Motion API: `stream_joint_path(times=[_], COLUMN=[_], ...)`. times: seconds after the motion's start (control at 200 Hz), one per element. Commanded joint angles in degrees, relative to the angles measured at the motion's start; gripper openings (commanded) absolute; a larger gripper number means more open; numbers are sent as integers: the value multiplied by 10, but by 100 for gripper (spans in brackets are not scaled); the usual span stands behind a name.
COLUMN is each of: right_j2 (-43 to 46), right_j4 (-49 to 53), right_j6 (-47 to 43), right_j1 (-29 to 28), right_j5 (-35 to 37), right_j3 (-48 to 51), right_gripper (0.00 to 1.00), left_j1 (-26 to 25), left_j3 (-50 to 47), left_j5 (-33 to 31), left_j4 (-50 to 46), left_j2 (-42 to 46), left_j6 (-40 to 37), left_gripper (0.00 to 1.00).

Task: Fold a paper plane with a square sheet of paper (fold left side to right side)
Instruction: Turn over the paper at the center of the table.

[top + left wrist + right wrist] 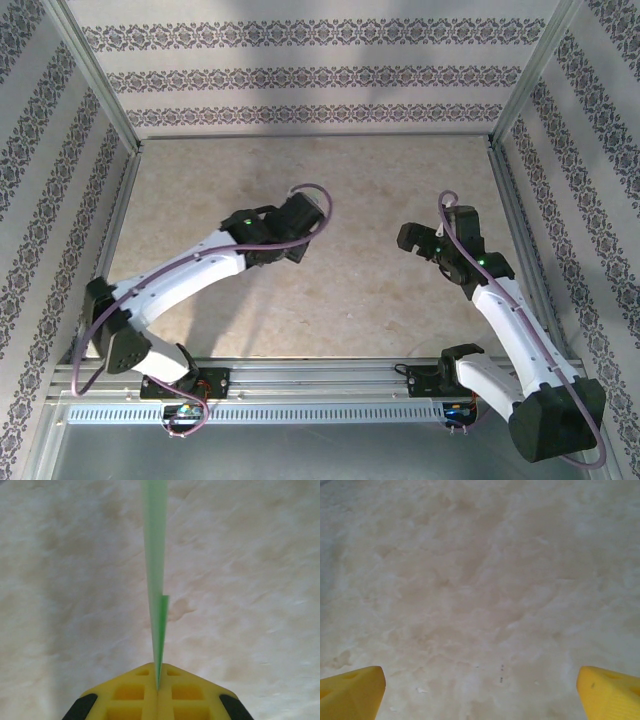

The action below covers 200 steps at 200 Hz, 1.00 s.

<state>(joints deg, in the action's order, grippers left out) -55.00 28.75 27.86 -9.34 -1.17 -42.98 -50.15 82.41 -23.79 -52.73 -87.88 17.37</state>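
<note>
At the left claw (158, 682), green paper (154, 540) edge-on, top cut off.

Soft, bright light falls evenly from above on the table (350, 170), without glare; the arms (200, 268) cast only faint, blurred shadows. In the left wrist view the green paper (155, 555) turns pale and smeared toward the top, and the table's left side is dimmer. The right wrist view is slightly soft, greyer at its upper corners
</note>
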Motion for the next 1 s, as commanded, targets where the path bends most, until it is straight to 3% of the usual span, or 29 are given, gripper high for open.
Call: stream_joint_path(times=[0.0, 0.415, 0.76, 0.834, 0.994], right_j2=[3, -19, 4, 4, -1], right_j4=[14, 7, 6, 4, -2], right_j6=[-2, 26, 24, 24, 24], right_j1=[11, 18, 24, 24, 26], right_j5=[42, 77, 79, 71, 51], right_j3=[18, 36, 41, 44, 49], right_gripper=[98, 98, 98, 98, 98], left_j1=[-29, -58, -40, -30, -18], left_j3=[41, 108, 118, 112, 114], left_j5=[-162, -181, 12, 61, 123], left_j4=[-149, -252, -86, -50, -9], left_j2=[-54, -259, -336, -341, -345], left_j6=[45, 273, 277, 275, 269], left_gripper=[0, 0, 0, 14, 31])
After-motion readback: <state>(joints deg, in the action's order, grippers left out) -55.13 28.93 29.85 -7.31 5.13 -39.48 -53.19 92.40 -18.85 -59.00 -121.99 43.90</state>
